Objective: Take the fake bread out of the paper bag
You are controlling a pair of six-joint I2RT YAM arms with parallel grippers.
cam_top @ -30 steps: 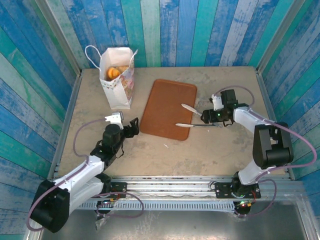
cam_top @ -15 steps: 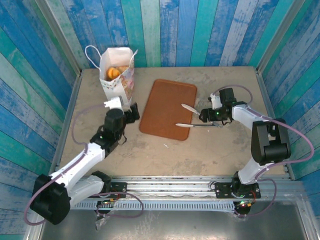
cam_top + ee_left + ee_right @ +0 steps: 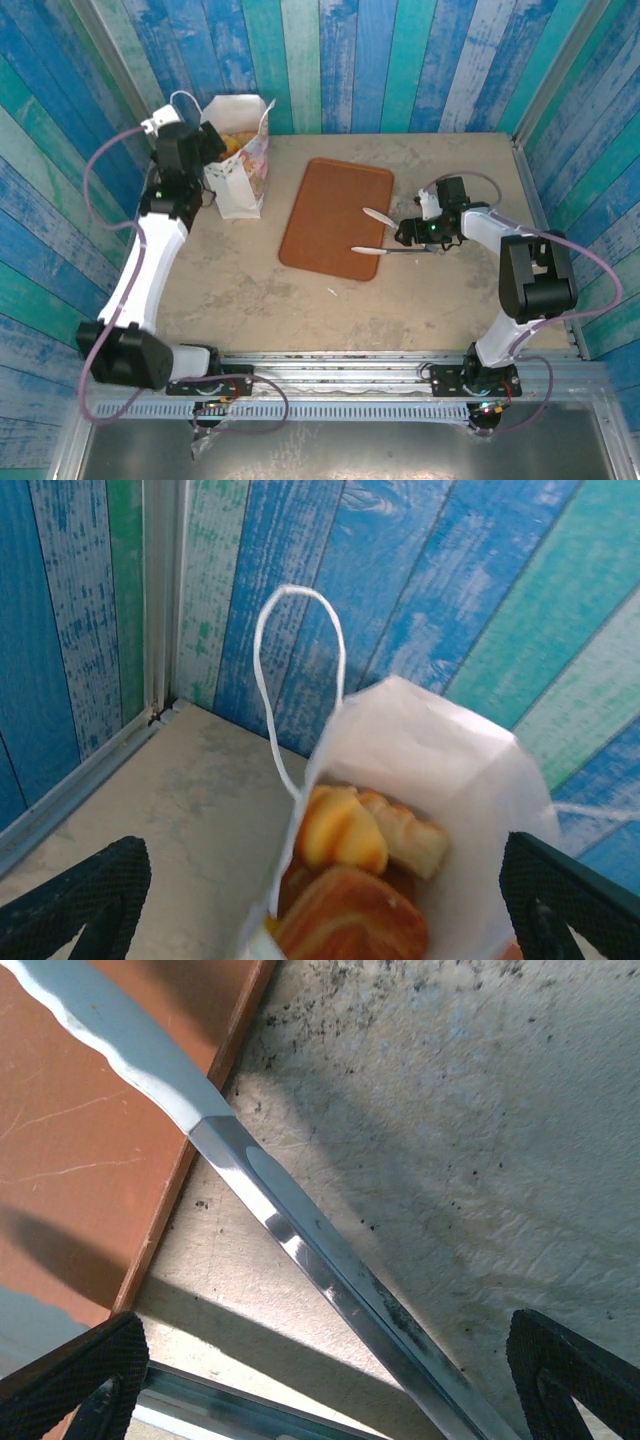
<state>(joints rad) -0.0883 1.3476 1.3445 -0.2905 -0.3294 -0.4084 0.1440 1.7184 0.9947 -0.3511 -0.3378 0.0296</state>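
Note:
The white paper bag (image 3: 240, 185) stands upright at the table's back left, its mouth open. Golden and brown fake bread (image 3: 236, 143) fills it. My left gripper (image 3: 211, 147) hovers open at the bag's upper left rim. In the left wrist view the bag (image 3: 470, 770) sits between my spread fingers (image 3: 85, 895), with a yellow roll (image 3: 340, 830), a tan loaf (image 3: 410, 842) and a brown swirled piece (image 3: 350, 920) inside. My left gripper (image 3: 320, 885) holds nothing. My right gripper (image 3: 407, 232) stands open low over the table, right of the tray.
A flat brown tray (image 3: 330, 200) lies mid-table. Metal tongs (image 3: 392, 249) rest across its right edge; one arm (image 3: 300, 1250) runs between my right gripper (image 3: 325, 1385) fingers, untouched. The bag's cord handle (image 3: 290, 650) loops up by the blue plank wall (image 3: 400, 60).
My left arm swung up from the front left of the table to the bag's mouth. The right gripper stayed by the tongs and opened a little wider.

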